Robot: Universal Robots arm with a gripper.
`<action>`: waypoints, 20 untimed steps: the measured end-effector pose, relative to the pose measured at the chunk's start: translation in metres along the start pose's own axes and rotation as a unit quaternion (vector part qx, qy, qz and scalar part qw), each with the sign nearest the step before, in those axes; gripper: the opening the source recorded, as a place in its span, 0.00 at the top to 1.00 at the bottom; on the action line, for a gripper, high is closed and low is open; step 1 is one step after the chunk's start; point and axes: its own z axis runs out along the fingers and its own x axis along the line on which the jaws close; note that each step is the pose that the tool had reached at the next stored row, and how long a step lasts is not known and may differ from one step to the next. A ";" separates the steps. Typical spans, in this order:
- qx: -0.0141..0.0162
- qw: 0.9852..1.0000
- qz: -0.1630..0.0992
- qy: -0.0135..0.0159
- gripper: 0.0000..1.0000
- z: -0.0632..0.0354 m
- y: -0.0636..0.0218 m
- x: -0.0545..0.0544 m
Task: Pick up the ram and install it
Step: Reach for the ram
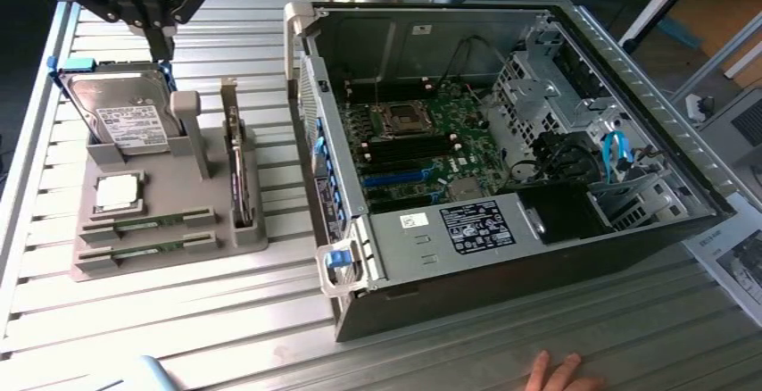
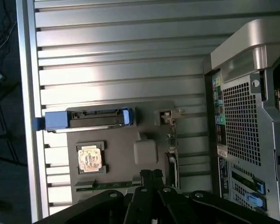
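Note:
Two thin green ram sticks lie in slots at the near end of the grey holder (image 1: 178, 262): one ram stick (image 1: 150, 223) and a second (image 1: 145, 250) just in front of it. In the wrist view a strip of ram (image 2: 107, 185) shows beside the fingertips. My gripper (image 1: 163, 50) hangs above the far end of the holder, over the upright hard drive (image 1: 125, 114), well apart from the ram. Its fingers (image 2: 147, 177) are pressed together and hold nothing. The open computer case (image 1: 501, 257) lies on the exterior view's right, its green motherboard (image 1: 429, 141) exposed.
The holder also carries a square silver-topped processor (image 1: 117, 193) and a tall expansion card (image 1: 238, 172) standing on edge. A person's hand (image 1: 559, 375) rests at the table's near edge. A printed sheet (image 1: 733, 262) lies to the right of the case.

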 end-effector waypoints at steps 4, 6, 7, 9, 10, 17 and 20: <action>0.000 1.000 0.000 0.000 0.89 -0.0002 -0.0009 0.012; 0.000 1.000 0.000 0.000 0.89 -0.0005 -0.0014 0.019; 0.000 1.000 0.000 0.000 0.89 -0.0006 -0.0018 0.024; 0.000 1.000 0.000 0.000 0.89 -0.0006 -0.0023 0.031; 0.000 1.000 0.000 0.000 0.89 -0.0007 -0.0024 0.032; 0.000 1.000 0.000 0.000 0.89 -0.0007 -0.0024 0.032; 0.000 1.000 0.000 0.000 0.89 -0.0008 -0.0047 0.032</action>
